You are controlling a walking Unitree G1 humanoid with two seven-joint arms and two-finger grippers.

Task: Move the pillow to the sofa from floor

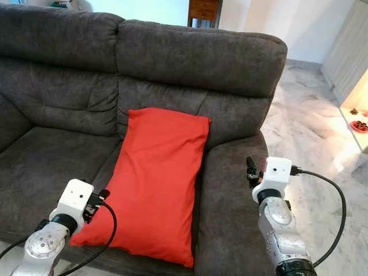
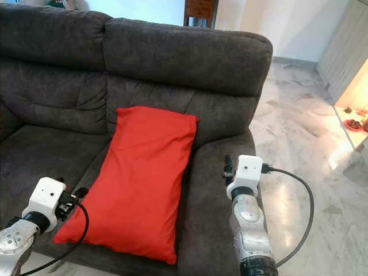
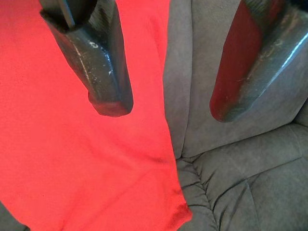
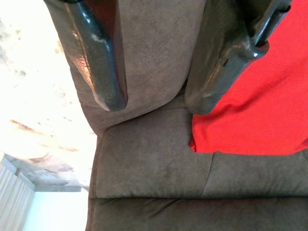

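Note:
The red pillow (image 1: 155, 178) lies on the seat of the dark grey sofa (image 1: 195, 57). Its top leans on the backrest and its right side runs along the right armrest (image 1: 230, 184). My left gripper (image 1: 100, 198) hovers at the pillow's lower left corner. In the left wrist view this gripper (image 3: 168, 108) is open, with nothing between its fingers, over the edge of the pillow (image 3: 62, 159). My right gripper (image 1: 250, 169) is above the armrest, just right of the pillow. It (image 4: 154, 103) also stands open and holds nothing.
Pale marble floor (image 1: 310, 132) stretches to the right of the sofa. A low lit shelf with a red dish (image 1: 359, 125) sits at the far right. A wooden cabinet (image 1: 204, 11) stands behind the sofa. The left seat cushion (image 1: 46, 161) is bare.

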